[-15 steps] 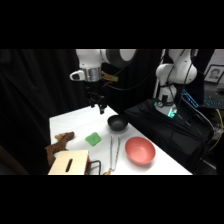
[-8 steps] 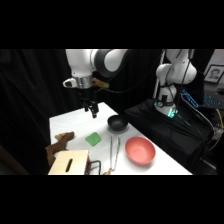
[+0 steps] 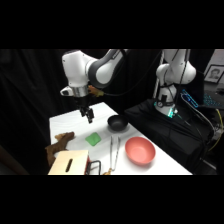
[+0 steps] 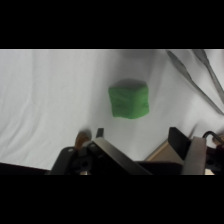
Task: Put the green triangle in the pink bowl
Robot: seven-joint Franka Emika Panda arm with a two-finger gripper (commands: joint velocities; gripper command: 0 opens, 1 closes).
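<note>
Approach stage — the gripper (image 3: 89, 118), fingers spread and empty, hangs above the green triangle (image 3: 92, 139) at centre-left; lower squarely astride it before carrying toward the pink bowl (image 3: 139, 150).

Light is falling from above onto the white table (image 3: 75, 122), which is glowing bright while the far background and left side are sitting in near darkness. The whole side view is looking soft, edges smearing on the arm's white shells, which are catching a pale sheen. The pink bowl (image 3: 139, 150) is showing a lighter highlight inside its near rim. A small teal light is shining at the far right (near the arm's base). In the wrist view the green triangle (image 4: 129, 100) is reading as a blurred blob with a faint grey shadow along its far edge, and the gripper (image 4: 140, 145) is lying dark and out of focus nearest the camera.
</note>
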